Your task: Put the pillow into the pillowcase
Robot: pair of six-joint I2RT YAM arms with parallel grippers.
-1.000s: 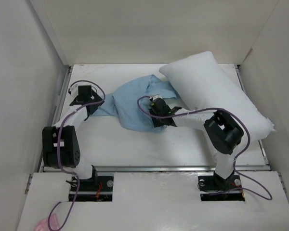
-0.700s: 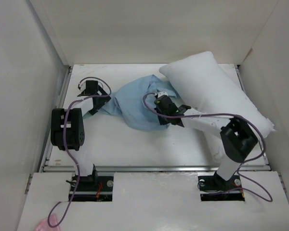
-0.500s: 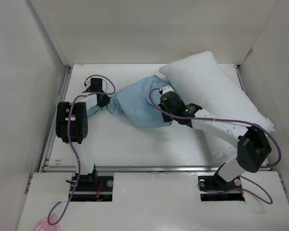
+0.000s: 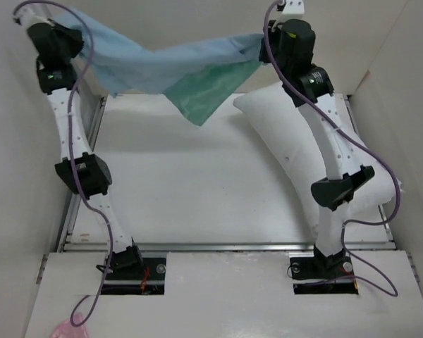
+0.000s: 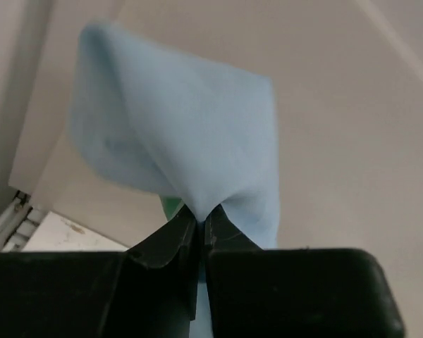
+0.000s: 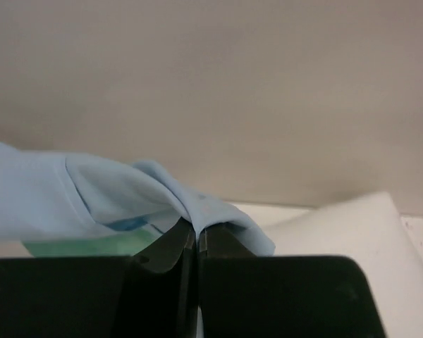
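Note:
The light blue pillowcase (image 4: 162, 67) hangs stretched in the air between both raised arms, a teal-green flap (image 4: 204, 91) drooping from its middle. High at the back left, my left gripper (image 4: 76, 36) is shut on one end of it (image 5: 190, 141). My right gripper (image 4: 264, 44) is shut on the other end (image 6: 127, 190), high at the back. The big white pillow (image 4: 317, 141) lies slanted on the table's right side, below and behind the right arm; its edge shows in the right wrist view (image 6: 352, 218).
White walls enclose the table (image 4: 197, 197) on the left, back and right. A small pink scrap (image 4: 60, 329) lies at the bottom left, off the table. Purple cables run along both arms.
Both grippers closed on the pillowcase where it lay on the table and lifted it high, spreading apart. The pillowcase now hangs stretched in the air; the pillow stayed put.

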